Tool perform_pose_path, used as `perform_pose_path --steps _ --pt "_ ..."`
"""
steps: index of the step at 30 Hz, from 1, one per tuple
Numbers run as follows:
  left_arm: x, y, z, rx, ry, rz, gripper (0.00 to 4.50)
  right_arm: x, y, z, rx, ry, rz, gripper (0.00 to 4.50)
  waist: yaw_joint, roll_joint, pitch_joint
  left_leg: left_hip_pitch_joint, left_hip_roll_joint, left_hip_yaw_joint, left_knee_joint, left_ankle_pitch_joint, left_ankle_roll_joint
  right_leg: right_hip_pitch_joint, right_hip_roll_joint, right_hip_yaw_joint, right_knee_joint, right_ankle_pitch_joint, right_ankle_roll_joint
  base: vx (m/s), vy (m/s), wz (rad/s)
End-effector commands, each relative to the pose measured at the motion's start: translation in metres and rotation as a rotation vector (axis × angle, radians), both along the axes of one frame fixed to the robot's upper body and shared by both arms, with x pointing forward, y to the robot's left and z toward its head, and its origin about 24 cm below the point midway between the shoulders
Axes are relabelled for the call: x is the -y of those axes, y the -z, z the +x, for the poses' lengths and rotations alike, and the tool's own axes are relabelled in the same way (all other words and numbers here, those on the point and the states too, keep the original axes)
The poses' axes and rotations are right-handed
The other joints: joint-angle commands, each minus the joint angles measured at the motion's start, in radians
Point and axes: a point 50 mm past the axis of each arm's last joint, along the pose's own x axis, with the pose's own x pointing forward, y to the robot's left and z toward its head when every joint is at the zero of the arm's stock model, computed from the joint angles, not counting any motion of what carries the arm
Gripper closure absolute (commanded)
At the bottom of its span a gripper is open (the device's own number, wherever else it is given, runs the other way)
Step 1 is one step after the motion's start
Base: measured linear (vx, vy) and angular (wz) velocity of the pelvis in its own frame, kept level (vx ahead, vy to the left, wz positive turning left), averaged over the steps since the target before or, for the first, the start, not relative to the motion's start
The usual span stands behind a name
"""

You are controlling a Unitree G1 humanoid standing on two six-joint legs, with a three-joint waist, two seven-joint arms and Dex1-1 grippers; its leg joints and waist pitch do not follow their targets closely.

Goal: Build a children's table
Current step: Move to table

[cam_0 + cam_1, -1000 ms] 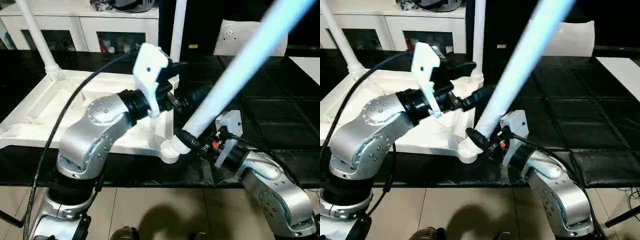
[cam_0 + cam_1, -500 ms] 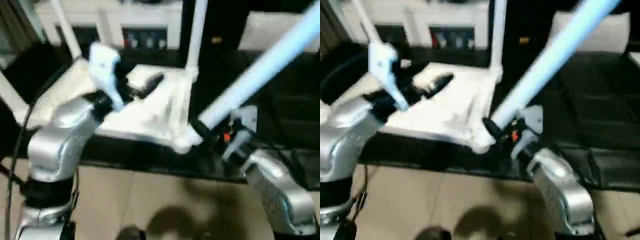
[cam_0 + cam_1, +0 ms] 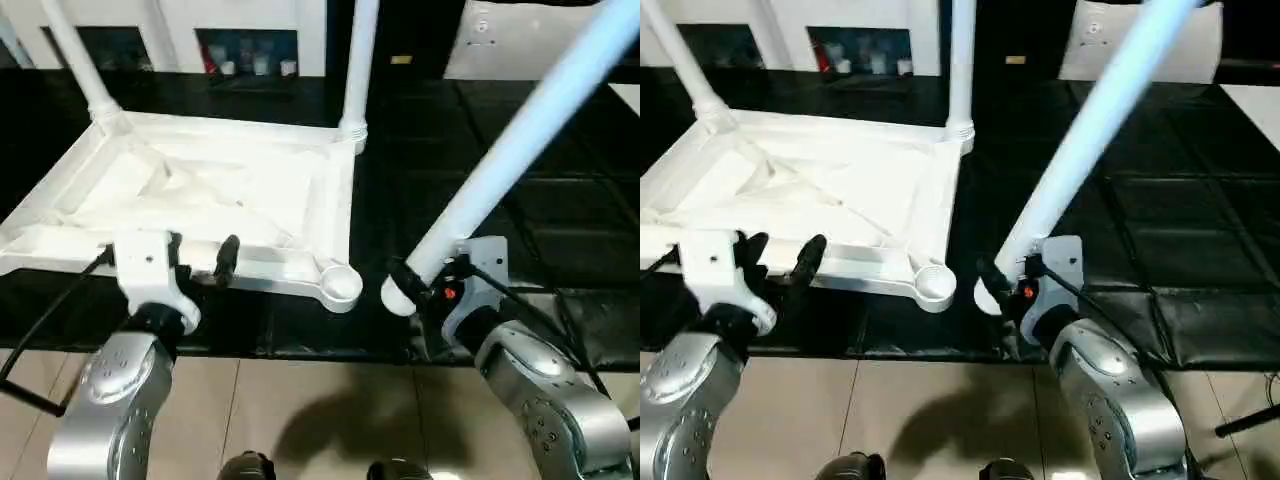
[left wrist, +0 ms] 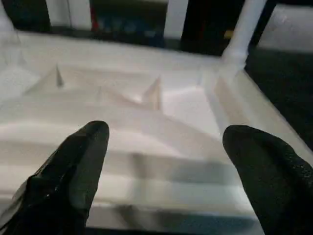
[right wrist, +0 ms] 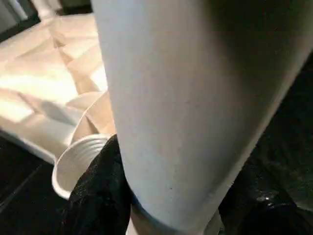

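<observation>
The white tabletop (image 3: 210, 190) lies underside up on the black table, with two white legs standing in its far corner sockets (image 3: 357, 70). Its near right corner socket (image 3: 340, 285) is empty. My right gripper (image 3: 408, 280) is shut on a third long white leg (image 3: 520, 150), which slants up to the right. The leg's lower end (image 3: 396, 297) hangs just right of that socket, apart from it. In the right wrist view a black finger (image 5: 98, 196) presses against the leg (image 5: 186, 98). My left gripper (image 3: 200, 262) is open at the tabletop's near edge, its fingers (image 4: 78, 161) wide apart and holding nothing.
A white cabinet with glass doors (image 3: 250, 45) stands behind the table. A flat white board (image 3: 500, 40) leans at the back right. The black mat (image 3: 560, 230) spreads to the right of the tabletop. Beige floor (image 3: 320, 420) lies below the table's front edge.
My left arm has drawn back from over the tabletop to its near edge. The leg's lower end has come away from the near right socket and now hangs beside it. The camera has tilted.
</observation>
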Motion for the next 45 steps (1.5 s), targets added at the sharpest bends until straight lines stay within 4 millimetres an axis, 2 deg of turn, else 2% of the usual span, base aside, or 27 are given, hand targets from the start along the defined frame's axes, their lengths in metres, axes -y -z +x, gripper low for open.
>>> perform_pose_path --steps 1,5,6,9,10,13,17,21,23,24,25,26,27,28,29,30,31,32,34,35,36,37,39,40,41,42,45 --pt "0.004 -0.006 -0.002 0.042 0.016 0.013 0.26 -0.004 -0.007 0.002 0.061 -0.021 -0.029 2.59 0.001 -0.007 -0.055 0.016 0.024 0.01 -0.074 -0.154 -0.005 0.041 -0.044 0.025 -0.07 -0.055 -0.133 0.0 0.0 0.0" --pt "0.006 -0.006 -0.001 0.05 0.025 0.025 0.26 -0.009 -0.011 0.002 0.075 -0.043 -0.042 2.59 -0.005 -0.013 -0.042 0.042 0.025 0.009 -0.087 -0.419 -0.04 0.036 -0.04 0.024 -0.095 -0.417 -0.069 0.0 0.0 0.0" --pt "0.007 -0.005 -0.001 0.053 0.027 0.03 0.26 -0.01 -0.013 0.002 0.081 -0.045 -0.036 2.59 0.007 -0.005 -0.027 -0.015 -0.008 -0.025 -0.107 -0.485 0.021 0.081 -0.07 -0.03 -0.109 -0.617 -0.016 0.0 0.0 0.0" --pt "0.007 -0.006 -0.001 0.058 0.033 0.028 0.26 -0.013 -0.018 0.001 0.118 -0.048 -0.016 2.59 -0.005 0.0 -0.018 -0.009 -0.027 -0.031 -0.061 -0.503 0.078 0.119 -0.114 -0.086 -0.168 -0.871 -0.035 0.002 0.015 0.46" --pt "0.008 -0.006 0.0 0.062 0.042 0.031 0.26 -0.013 -0.018 0.001 0.126 -0.042 -0.008 2.59 -0.032 0.005 -0.019 0.11 0.011 -0.029 -0.056 -0.612 0.003 0.047 -0.059 -0.082 -0.17 -0.745 -0.071 0.02 0.021 0.32" --pt "0.009 -0.006 0.001 0.064 0.057 0.036 0.26 -0.013 -0.018 0.0 0.149 -0.03 -0.02 2.59 -0.032 0.021 -0.018 0.119 0.043 -0.054 -0.118 -0.716 -0.018 0.077 -0.024 -0.062 -0.107 -0.414 -0.128 0.053 0.026 0.1" --pt "0.011 -0.006 0.002 0.065 0.071 0.04 0.26 -0.01 -0.017 -0.002 0.176 -0.01 -0.051 2.59 -0.023 0.008 -0.053 0.063 -0.003 0.008 -0.09 -0.279 0.1 0.162 -0.043 -0.024 -0.12 -0.209 -0.188 0.105 0.024 -0.02" --pt "0.012 -0.006 0.002 0.067 0.085 0.039 0.26 -0.009 -0.015 -0.003 0.181 -0.005 -0.078 2.59 -0.025 0.012 -0.086 0.055 -0.028 0.002 -0.052 0.047 0.231 0.194 -0.01 -0.036 -0.092 0.017 -0.152 0.133 0.006 0.01" --pt "0.013 -0.006 0.002 0.068 0.09 0.042 0.26 -0.009 -0.013 -0.004 0.175 -0.008 -0.074 2.59 -0.031 0.022 -0.097 0.096 -0.027 -0.021 -0.039 0.175 0.332 0.175 0.014 -0.047 -0.061 0.119 -0.116 0.203 -0.023 0.09" --pt "0.013 -0.006 0.002 0.069 0.095 0.046 0.26 -0.01 -0.013 -0.004 0.17 -0.009 -0.07 2.59 -0.042 0.018 -0.094 0.146 -0.01 -0.054 -0.028 0.268 0.447 0.13 0.019 -0.053 -0.036 0.09 -0.079 0.162 -0.042 0.07" --pt "0.013 -0.005 0.002 0.068 0.096 0.048 0.26 -0.01 -0.012 -0.005 0.166 -0.014 -0.069 2.59 -0.043 0.014 -0.09 0.16 -0.003 -0.06 -0.024 0.27 0.473 0.115 0.015 -0.048 -0.03 0.074 -0.076 0.12 -0.053 0.09" --pt "0.013 -0.005 0.001 0.066 0.096 0.046 0.26 -0.011 -0.011 -0.005 0.163 -0.018 -0.068 2.59 -0.058 0.032 -0.094 0.253 0.058 -0.043 -0.027 0.233 0.386 0.037 0.001 -0.025 -0.003 -0.02 -0.103 0.0 0.0 0.0" --pt "0.014 -0.005 -0.001 0.064 0.097 0.044 0.26 -0.011 -0.011 -0.006 0.163 -0.021 -0.064 2.59 -0.073 -0.001 -0.084 0.286 0.163 -0.088 -0.056 0.21 0.34 -0.027 -0.044 -0.017 0.055 -0.103 -0.086 0.097 -0.081 -0.26" --pt "0.014 -0.004 -0.001 0.063 0.097 0.044 0.26 -0.011 -0.012 -0.006 0.168 -0.023 -0.061 2.59 -0.031 -0.033 -0.056 0.174 0.069 -0.047 -0.041 0.067 0.377 0.038 -0.073 0.0 0.001 -0.006 -0.083 0.086 -0.095 -0.44" --pt "0.014 -0.004 -0.002 0.062 0.097 0.044 0.26 -0.011 -0.012 -0.006 0.172 -0.025 -0.061 2.59 -0.014 -0.045 -0.071 0.085 -0.064 0.033 0.031 0.0 0.354 0.155 -0.054 0.06 -0.037 0.109 -0.087 0.086 -0.095 -0.44" --pt "0.015 -0.003 -0.003 0.055 0.099 0.041 0.26 -0.012 -0.012 -0.006 0.174 -0.032 -0.062 2.59 0.03 -0.043 -0.08 -0.079 -0.058 -0.009 0.159 -0.099 0.243 0.29 -0.167 0.159 -0.074 0.24 -0.182 0.085 -0.071 -0.1" --pt "0.015 -0.003 -0.003 0.055 0.099 0.041 0.26 -0.012 -0.012 -0.006 0.174 -0.032 -0.062 2.59 0.033 -0.049 -0.072 -0.094 -0.057 -0.014 0.151 -0.081 0.197 0.282 -0.142 0.131 -0.059 0.333 -0.166 0.107 -0.06 -0.09" --pt "0.015 -0.001 -0.006 0.044 0.091 0.031 0.26 -0.011 -0.012 -0.006 0.175 -0.036 -0.062 2.59 0.033 -0.052 -0.075 -0.099 -0.061 -0.016 0.138 -0.047 0.159 0.278 -0.114 0.102 -0.045 0.423 -0.148 0.107 -0.06 -0.09" --pt "0.015 0.0 -0.007 0.039 0.095 0.021 0.26 -0.011 -0.012 -0.006 0.176 -0.036 -0.065 2.59 0.016 0.037 -0.08 -0.001 -0.005 -0.044 -0.011 0.197 0.189 0.208 -0.022 -0.047 -0.032 0.326 -0.042 0.099 -0.016 -0.19" --pt "0.016 0.0 -0.008 0.039 0.097 0.02 0.26 -0.01 -0.012 -0.005 0.178 -0.034 -0.071 2.59 -0.017 0.042 -0.038 0.016 0.035 -0.099 -0.061 0.061 0.246 0.15 0.014 -0.077 0.006 0.139 -0.024 0.092 0.004 -0.22" --pt "0.016 0.0 -0.008 0.038 0.098 0.02 0.26 -0.01 -0.012 -0.005 0.179 -0.033 -0.075 2.59 -0.034 0.054 -0.095 0.144 0.122 -0.179 -0.009 0.186 0.479 0.043 0.0 -0.044 0.093 -0.05 -0.037 0.13 -0.014 -0.06" --pt "0.016 0.001 -0.009 0.035 0.099 0.021 0.26 -0.009 -0.011 -0.005 0.179 -0.031 -0.076 2.59 -0.041 0.056 -0.108 0.156 0.147 -0.225 0.027 0.698 0.583 0.004 -0.047 0.003 0.106 -0.006 0.002 0.091 -0.03 0.04" --pt "0.016 0.002 -0.01 0.027 0.105 0.022 0.26 -0.009 -0.011 -0.005 0.181 -0.028 -0.076 2.59 -0.01 0.033 -0.1 0.09 0.076 -0.145 0.037 1.057 0.42 0.016 -0.061 0.033 0.045 0.225 0.074 -0.007 0.011 0.02" --pt "0.017 0.002 -0.01 0.025 0.111 0.019 0.26 -0.008 -0.011 -0.004 0.183 -0.022 -0.079 2.59 0.001 0.001 -0.097 0.043 -0.005 -0.078 0.049 0.78 0.293 0.032 -0.074 0.043 -0.021 0.352 0.015 -0.171 0.055 0.05" --pt "0.017 0.002 -0.011 0.024 0.122 0.017 0.26 -0.007 -0.011 -0.004 0.189 -0.014 -0.078 2.59 0.001 -0.02 -0.084 0.014 -0.033 -0.052 0.035 0.549 0.237 0.048 -0.082 0.044 -0.03 0.378 -0.001 -0.171 0.055 0.05" --pt "0.018 0.002 -0.011 0.023 0.132 0.018 0.26 -0.007 -0.011 -0.004 0.184 -0.021 -0.057 2.59 0.012 -0.026 -0.093 0.002 -0.025 -0.039 0.003 0.199 0.152 0.087 -0.091 0.044 -0.023 0.388 0.003 -0.061 -0.033 -0.01" --pt "0.018 0.003 -0.01 -0.013 0.211 0.026 0.26 -0.007 -0.01 -0.004 0.158 -0.041 -0.011 2.59 0.01 -0.001 -0.074 0.027 0.004 -0.041 -0.049 -0.192 0.045 0.073 -0.069 0.028 -0.045 0.07 -0.061 -0.068 -0.061 0.0"
